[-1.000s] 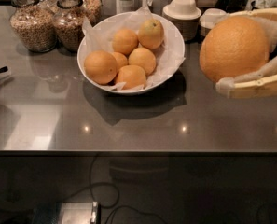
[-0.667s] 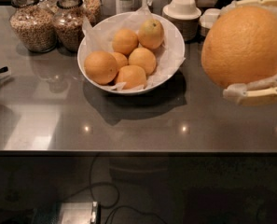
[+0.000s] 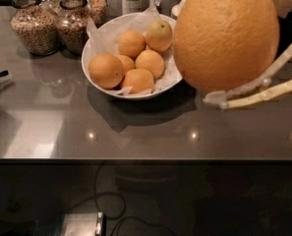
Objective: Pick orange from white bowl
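Dimpled orange (image 3: 226, 36) lifted nearer — gripped by hand (image 3: 234, 95), right of white bowl (image 3: 131, 93)

White bowl (image 3: 135, 95) is sitting on the counter (image 3: 47, 127) toward 12 o'clock, with six fruits (image 3: 106, 70) lying in it. Two jars (image 3: 35, 26) are standing near it at its 10 o'clock. The orange (image 3: 226, 36) is hanging above the counter at the bowl's 3 o'clock, nearer the camera, and the gripper (image 3: 248, 90) is clasping it from 4 o'clock.
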`<state>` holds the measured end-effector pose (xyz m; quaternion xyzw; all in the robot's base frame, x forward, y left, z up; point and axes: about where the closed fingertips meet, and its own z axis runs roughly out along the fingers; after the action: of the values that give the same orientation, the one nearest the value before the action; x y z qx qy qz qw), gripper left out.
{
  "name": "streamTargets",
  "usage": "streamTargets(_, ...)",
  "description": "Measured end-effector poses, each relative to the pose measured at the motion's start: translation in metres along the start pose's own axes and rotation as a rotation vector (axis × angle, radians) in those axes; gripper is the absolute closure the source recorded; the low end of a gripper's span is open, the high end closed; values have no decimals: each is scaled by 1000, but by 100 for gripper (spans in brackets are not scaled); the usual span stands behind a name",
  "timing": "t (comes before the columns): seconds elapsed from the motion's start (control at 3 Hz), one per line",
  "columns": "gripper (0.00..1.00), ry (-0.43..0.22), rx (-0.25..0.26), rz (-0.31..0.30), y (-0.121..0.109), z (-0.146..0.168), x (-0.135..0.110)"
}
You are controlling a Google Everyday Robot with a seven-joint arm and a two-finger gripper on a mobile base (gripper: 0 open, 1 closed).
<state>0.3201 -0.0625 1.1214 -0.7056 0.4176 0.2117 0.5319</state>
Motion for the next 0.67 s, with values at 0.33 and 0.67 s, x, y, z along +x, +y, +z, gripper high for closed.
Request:
streamTargets(0.33,100,90,-25,-66,-1,20,-23)
streamTargets(0.67,100,90,-25,-66,-1,20,-23)
